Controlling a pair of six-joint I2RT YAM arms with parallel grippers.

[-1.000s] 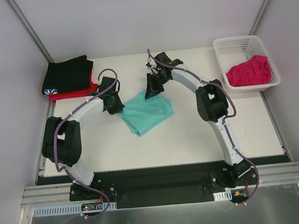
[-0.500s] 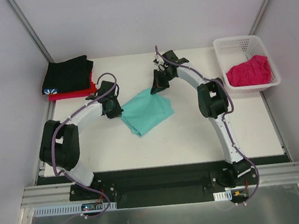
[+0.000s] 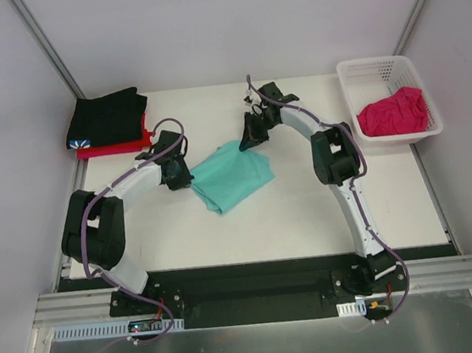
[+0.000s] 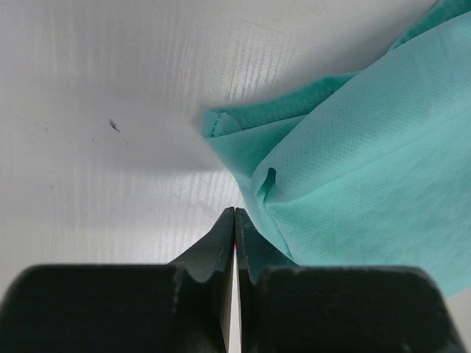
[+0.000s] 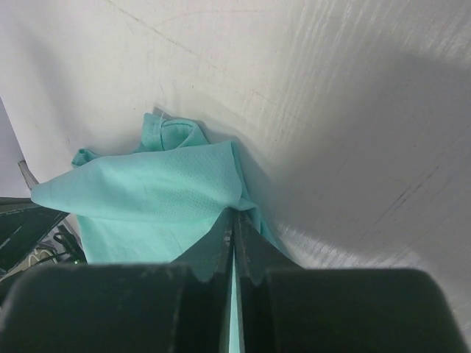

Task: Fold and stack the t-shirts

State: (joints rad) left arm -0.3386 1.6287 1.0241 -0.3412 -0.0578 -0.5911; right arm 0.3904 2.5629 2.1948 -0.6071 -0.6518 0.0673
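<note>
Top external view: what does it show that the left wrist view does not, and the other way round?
Only top external: the black t-shirt lying on the red t-shirt in the far left corner, the pink t-shirt in the white basket, the right gripper. Only left wrist: a folded-over hem at a corner of the teal t-shirt, a small dark mark on the table. Both: that teal t-shirt, the table, the shut left gripper.

Whole table [image 3: 308, 211] viewed from above, from behind arm bases. Wrist views taken low, close over tabletop, faced mostly down. Teal t-shirt [image 3: 232, 175] shared by all three (only part shown at wrists).
</note>
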